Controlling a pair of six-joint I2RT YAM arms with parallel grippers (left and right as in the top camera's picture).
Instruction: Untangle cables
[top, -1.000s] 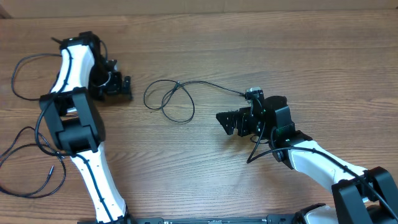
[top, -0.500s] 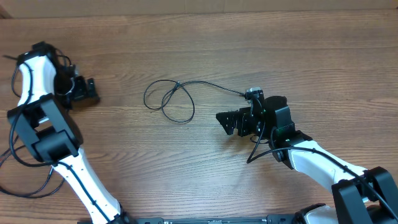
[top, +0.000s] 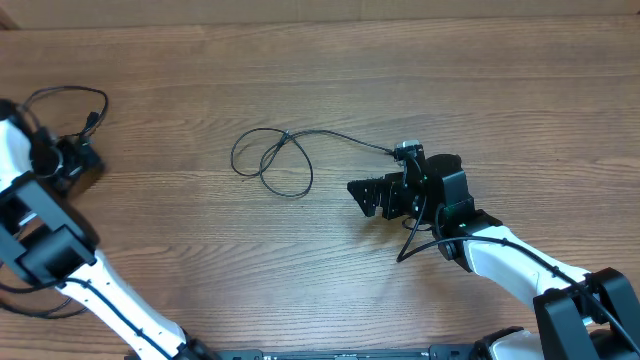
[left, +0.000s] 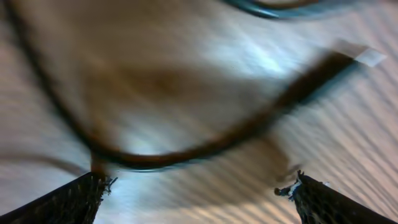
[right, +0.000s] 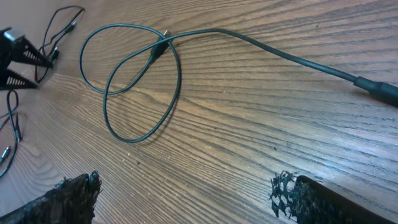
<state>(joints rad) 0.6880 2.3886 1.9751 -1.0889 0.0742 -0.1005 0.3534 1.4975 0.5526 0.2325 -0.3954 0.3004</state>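
One thin black cable (top: 272, 161) lies looped mid-table, and its strand runs right to a plug (top: 404, 151). The right wrist view shows that loop (right: 132, 82) ahead of the open, empty right gripper (right: 186, 193). From above, the right gripper (top: 362, 195) sits just right of the loop and below the strand. Another cable (top: 62, 97) curls at the far left. The left gripper (top: 82, 160) hovers just below it, open. Its wrist view is blurred: a black cable (left: 186, 152) with a pale tip (left: 370, 56) crosses beyond the open left gripper (left: 196, 190), and nothing sits between the fingers.
The wooden table (top: 320, 70) runs past the frame edges. More thin cords (right: 11, 134) lie at the left, near the left arm. The right arm's own thick cable (top: 415, 235) hangs beside its wrist.
The left arm has swung left from near the central loop to the table's left edge. The right arm and the central cable have not moved.
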